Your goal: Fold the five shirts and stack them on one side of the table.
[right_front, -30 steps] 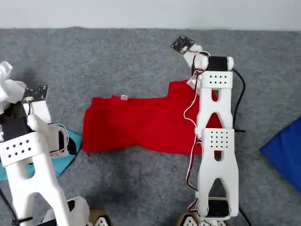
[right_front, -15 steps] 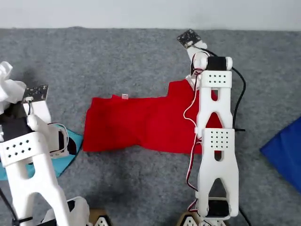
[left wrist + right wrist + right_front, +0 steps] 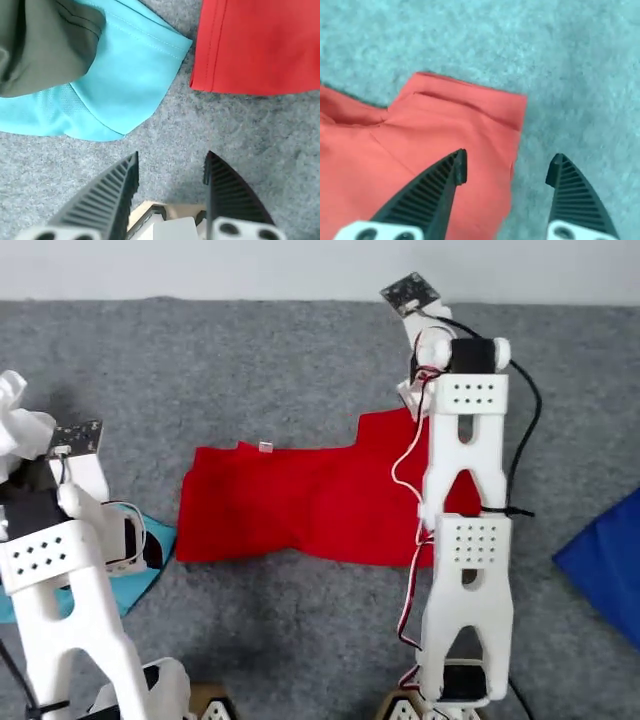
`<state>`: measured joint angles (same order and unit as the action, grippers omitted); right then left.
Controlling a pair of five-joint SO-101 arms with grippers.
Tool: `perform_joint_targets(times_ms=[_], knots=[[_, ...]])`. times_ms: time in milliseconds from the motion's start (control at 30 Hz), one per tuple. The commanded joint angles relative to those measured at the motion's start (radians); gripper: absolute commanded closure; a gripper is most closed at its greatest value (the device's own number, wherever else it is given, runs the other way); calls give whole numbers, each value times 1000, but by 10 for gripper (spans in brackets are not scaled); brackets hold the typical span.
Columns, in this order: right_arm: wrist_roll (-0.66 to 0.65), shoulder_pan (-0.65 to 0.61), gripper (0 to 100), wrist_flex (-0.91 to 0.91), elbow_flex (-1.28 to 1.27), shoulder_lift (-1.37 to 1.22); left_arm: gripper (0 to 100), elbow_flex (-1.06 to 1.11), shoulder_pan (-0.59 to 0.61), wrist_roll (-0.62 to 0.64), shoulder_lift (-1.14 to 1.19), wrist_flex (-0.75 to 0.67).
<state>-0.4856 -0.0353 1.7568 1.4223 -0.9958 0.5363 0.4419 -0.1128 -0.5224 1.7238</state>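
Centre of high view: red fabric shirt (image 3: 300, 505), flat on grey carpeted worktop (image 3: 200, 370). Right tool (image 3: 509, 157) spread above its sleeve corner, probably to pinch for folding. Left tool (image 3: 171, 156) spread beside turquoise shirt (image 3: 115, 75).

1. The high view looks straight down on the table (image 3: 250, 370) from well above, taking in both arms, with the table's far edge along the top.
2. The left wrist view looks down past the left claw (image 3: 171, 159), close over the table's left side.
3. The right wrist view looks down past the right claw (image 3: 509, 156), close, near the far edge.
4. All three views share the red shirt (image 3: 300, 505). The high and left wrist views also share the teal shirt (image 3: 158, 550).
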Motion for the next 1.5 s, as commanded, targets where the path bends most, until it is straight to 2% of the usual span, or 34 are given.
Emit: perform_joint_targets(times_ms=[0, 267, 400, 567, 767, 1067, 1233, 1367, 1467], knots=[[11, 41, 731, 47, -256, 186, 798, -4, 3, -14, -29, 34], [-78, 12, 757, 36, -1028, 638, 798, -4, 2, -15, -29, 34], [-75, 27, 794, -36, -1301, 808, 798, -4, 2, -15, -29, 34], [-75, 131, 739, -154, -1542, 935, 798, -4, 2, -15, -29, 34], [-80, 211, 731, -236, -1645, 974, 798, -1, 2, -15, -29, 34], [-81, 216, 729, -466, -1765, 960, 798, -1, 2, -15, -29, 34], [-80, 237, 731, -562, -1765, 789, 798, -1, 2, -15, -29, 34], [-81, 248, 734, -567, -1677, 657, 798, -1, 2, -15, -29, 34], [-80, 248, 810, -532, -1617, 628, 798, -1, 2, -15, -29, 34]])
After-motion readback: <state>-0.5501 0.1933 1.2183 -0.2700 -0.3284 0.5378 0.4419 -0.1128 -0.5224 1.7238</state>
